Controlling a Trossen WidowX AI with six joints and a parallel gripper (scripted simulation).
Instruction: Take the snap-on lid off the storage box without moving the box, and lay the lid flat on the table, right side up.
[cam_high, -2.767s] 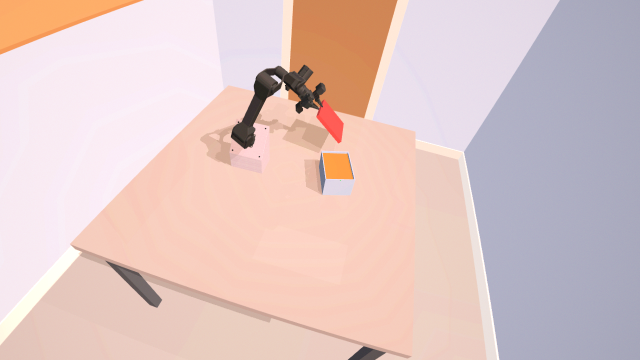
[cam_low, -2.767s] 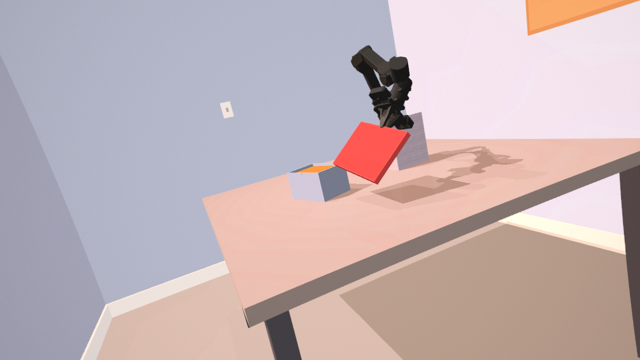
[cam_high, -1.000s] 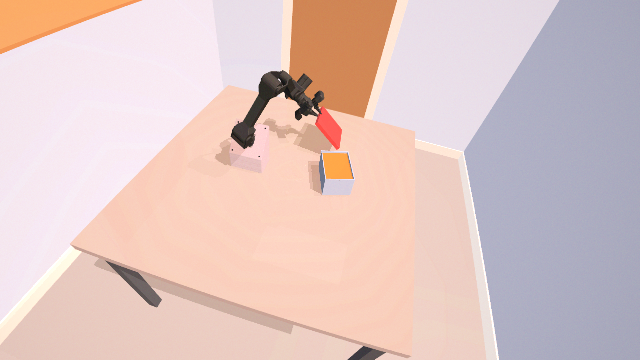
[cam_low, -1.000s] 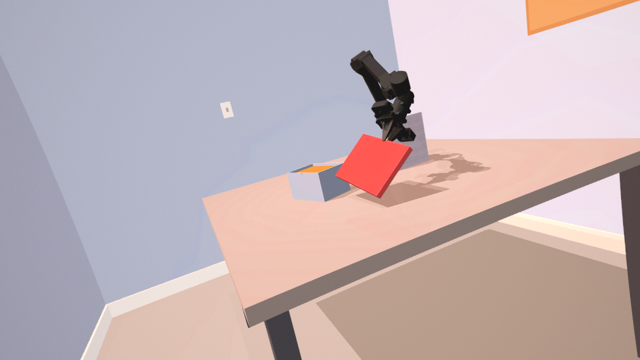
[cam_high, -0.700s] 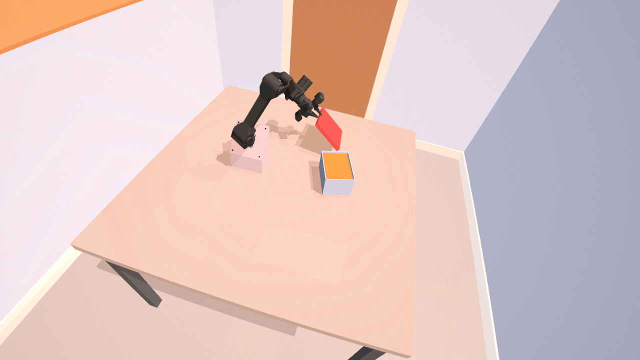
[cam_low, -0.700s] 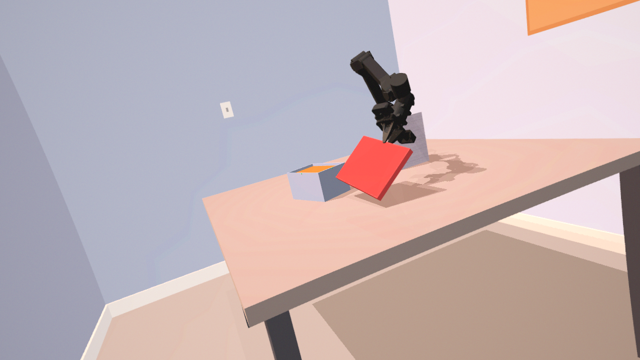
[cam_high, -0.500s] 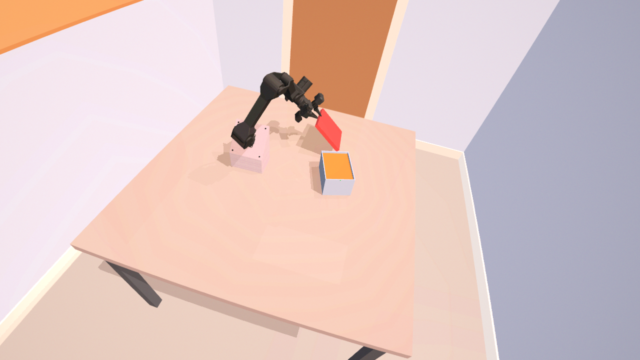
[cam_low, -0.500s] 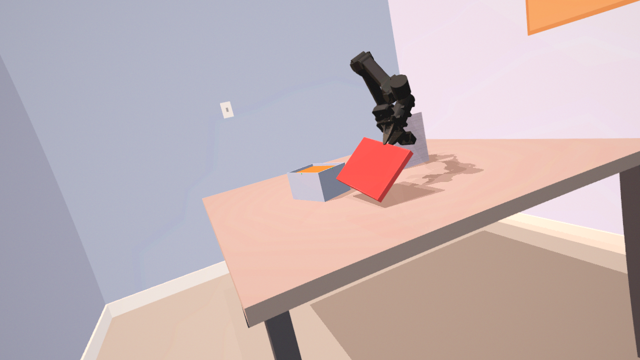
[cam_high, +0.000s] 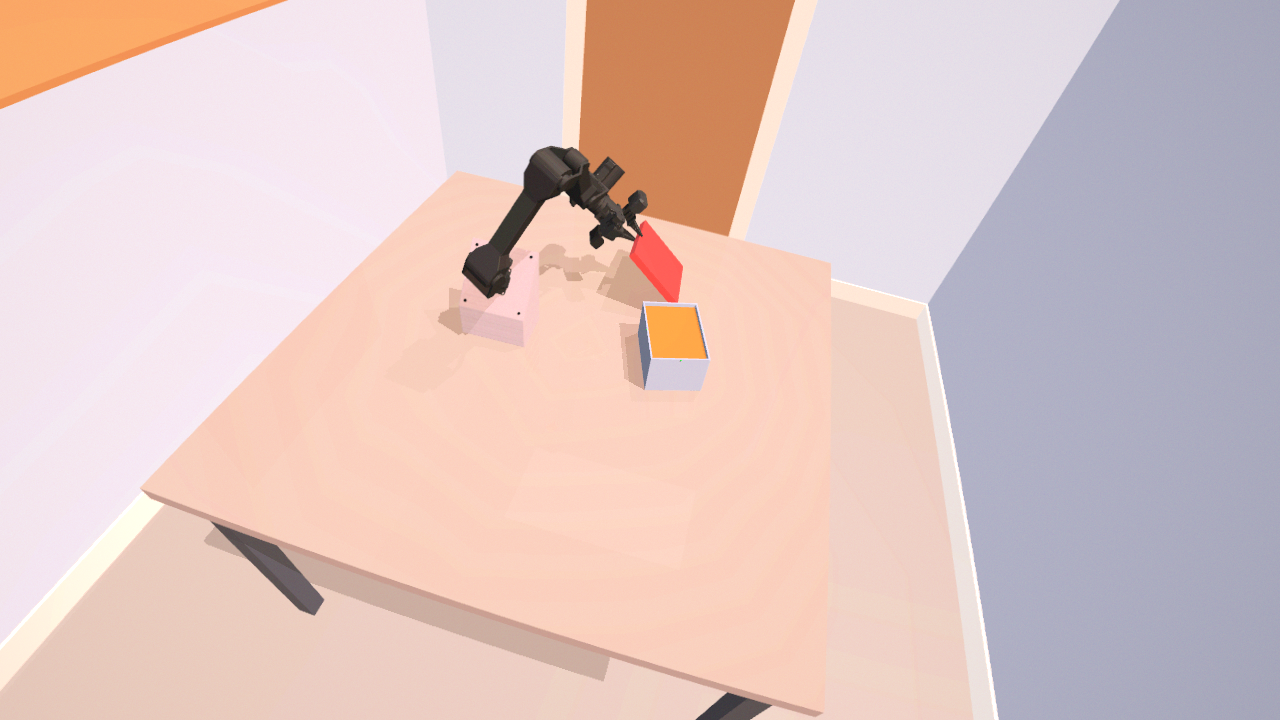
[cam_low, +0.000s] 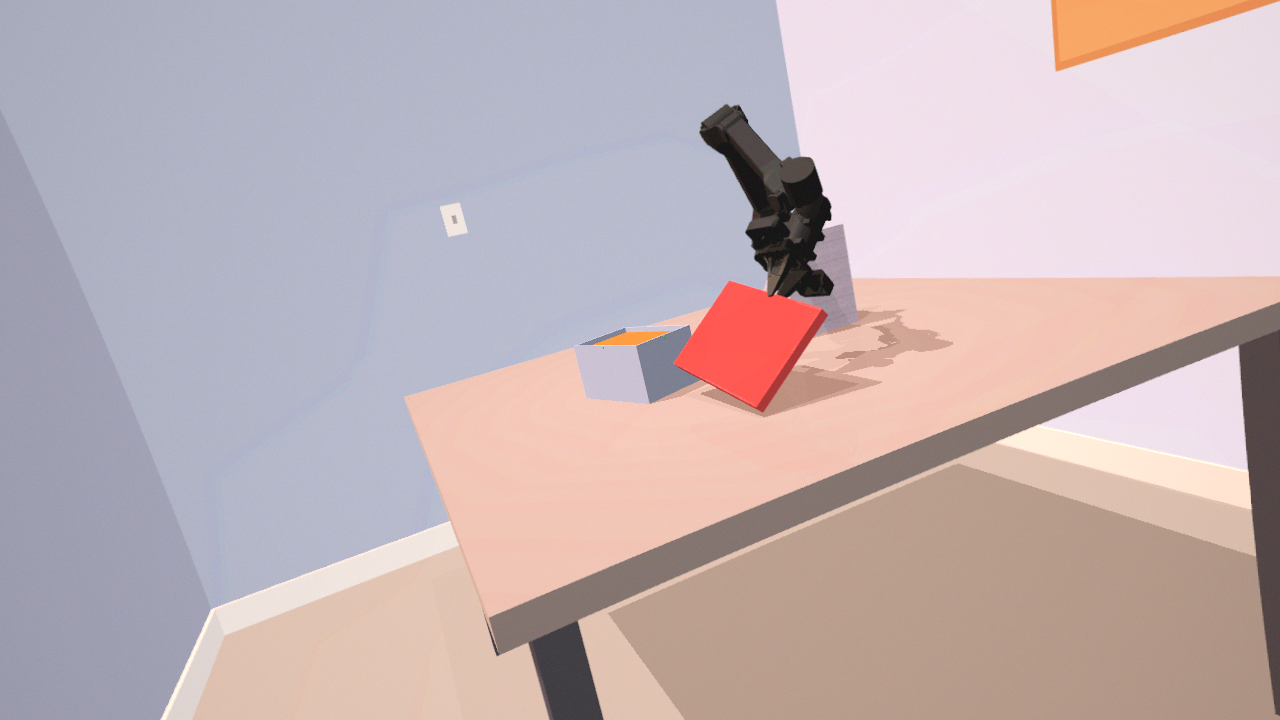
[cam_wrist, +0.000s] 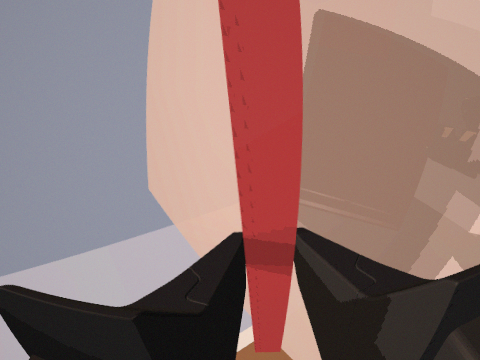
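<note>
Pincer (cam_high: 635, 234) (cam_low: 775, 293) (cam_wrist: 268, 240) grips red lid (cam_high: 658, 262) (cam_low: 750, 345) (cam_wrist: 267, 125) by edge; lid tilted, beside open box (cam_high: 675, 375) (cam_low: 612, 373).

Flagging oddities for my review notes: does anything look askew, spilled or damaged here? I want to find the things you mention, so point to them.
Only the red lid (cam_high: 657, 261) (cam_low: 750, 345) (cam_wrist: 270, 125) is askew: it hangs steeply tilted from the gripper (cam_high: 636, 234) (cam_low: 775, 293) (cam_wrist: 268, 240), which fits a lid mid-carry. The storage box (cam_high: 675, 375) (cam_low: 612, 372) stands upright, with no visible spill or damage.

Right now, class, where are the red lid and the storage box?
Red lid (cam_high: 657, 263) (cam_low: 751, 345) (cam_wrist: 267, 125): top and exterior, broad face; wrist, edge.
Storage box (cam_high: 675, 375) (cam_low: 613, 374): top and exterior, pale side wall.
</note>
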